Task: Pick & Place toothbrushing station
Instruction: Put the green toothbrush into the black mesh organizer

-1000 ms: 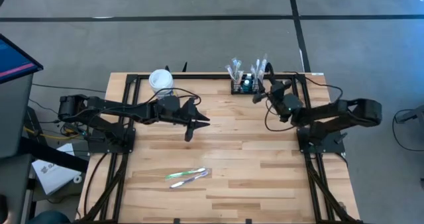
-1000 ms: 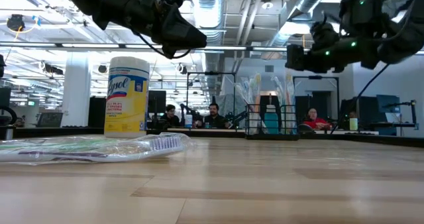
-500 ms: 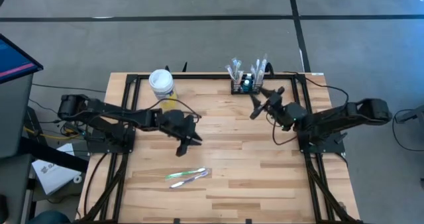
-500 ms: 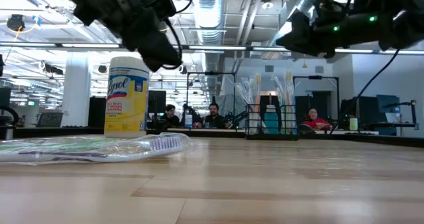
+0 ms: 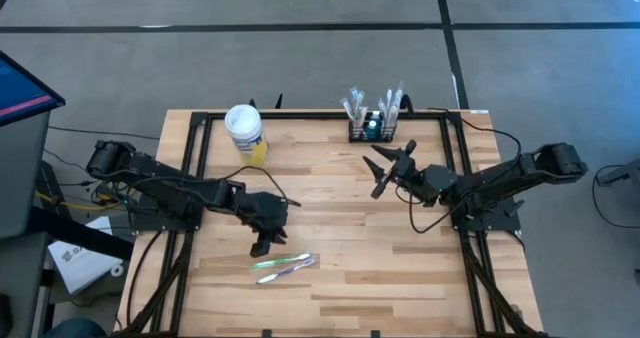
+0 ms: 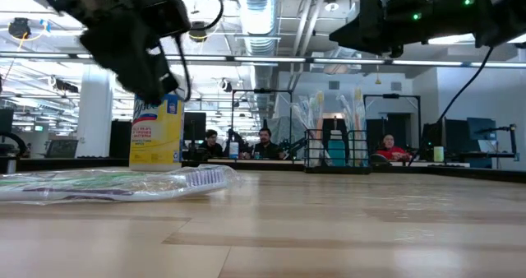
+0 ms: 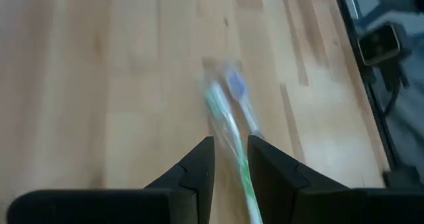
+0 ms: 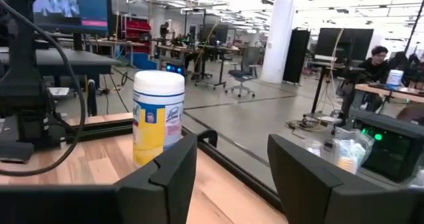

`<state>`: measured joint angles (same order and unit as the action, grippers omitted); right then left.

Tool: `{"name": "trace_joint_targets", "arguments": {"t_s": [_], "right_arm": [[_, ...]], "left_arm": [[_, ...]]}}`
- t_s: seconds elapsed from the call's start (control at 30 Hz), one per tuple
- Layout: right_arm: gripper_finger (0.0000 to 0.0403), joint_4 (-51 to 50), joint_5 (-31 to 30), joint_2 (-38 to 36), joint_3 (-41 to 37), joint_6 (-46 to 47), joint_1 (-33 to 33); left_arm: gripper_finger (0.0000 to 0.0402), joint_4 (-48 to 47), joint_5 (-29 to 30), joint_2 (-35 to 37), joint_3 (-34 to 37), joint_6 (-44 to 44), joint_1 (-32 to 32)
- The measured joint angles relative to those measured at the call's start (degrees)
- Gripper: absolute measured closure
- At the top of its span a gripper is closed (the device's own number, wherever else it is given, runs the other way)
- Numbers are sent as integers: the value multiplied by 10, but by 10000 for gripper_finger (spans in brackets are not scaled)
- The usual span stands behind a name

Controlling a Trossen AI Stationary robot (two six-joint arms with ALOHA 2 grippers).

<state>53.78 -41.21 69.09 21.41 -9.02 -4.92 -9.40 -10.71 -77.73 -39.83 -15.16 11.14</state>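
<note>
Since a second ago my left gripper (image 5: 262,246) has swung from mid-table toward the front and now hangs just above the wrapped toothbrushes (image 5: 285,266), jaws parted a little and empty. My right gripper (image 5: 383,171) has pulled back from the toothbrushing station (image 5: 372,128), its fingers spread wide, holding nothing. I see the station itself upright at the far edge of the table (image 5: 340,238), with the white wipes tub (image 5: 244,128) farther left along that edge.
</note>
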Motion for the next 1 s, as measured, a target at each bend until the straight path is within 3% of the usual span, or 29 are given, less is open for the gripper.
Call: {"name": "trace_joint_targets", "arguments": {"t_s": [0.4, 1.0], "right_arm": [[237, -11, 0, 0, 0, 0, 1], [239, -13, 0, 0, 0, 0, 1]], "left_arm": [[316, 43, 2, 0, 91, -91, 27], [282, 112, 34, -32, 97, -151, 69]]}}
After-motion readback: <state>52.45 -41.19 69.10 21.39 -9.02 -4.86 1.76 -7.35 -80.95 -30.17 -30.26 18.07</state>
